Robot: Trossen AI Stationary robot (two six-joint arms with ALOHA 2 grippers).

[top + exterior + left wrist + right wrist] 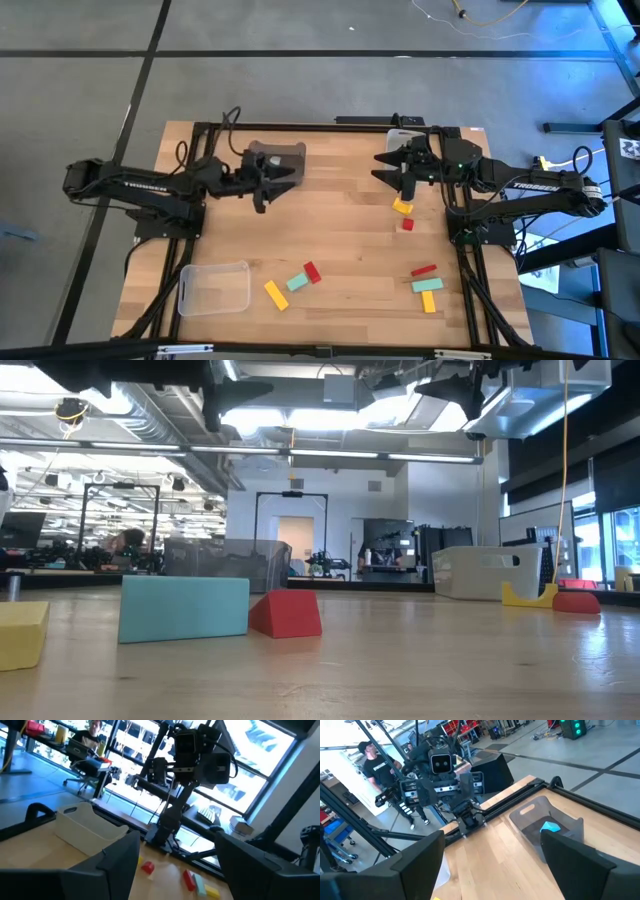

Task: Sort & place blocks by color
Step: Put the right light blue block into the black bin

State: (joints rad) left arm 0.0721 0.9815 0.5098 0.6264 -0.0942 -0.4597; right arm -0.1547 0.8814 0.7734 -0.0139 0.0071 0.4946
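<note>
Two blocks, a yellow block (pixel 402 207) and a small red block (pixel 407 225), lie on the wooden surface (pixel 340 230) just below and ahead of the right gripper (pixel 398 166), whose jaws hang open and empty above them. Its long axis slants across the jaws' line. Well apart across the surface, the left gripper (pixel 278 176) hovers beside the dark bin (pixel 277 153), jaws also open; the right arm looks better placed for this pick.
</note>
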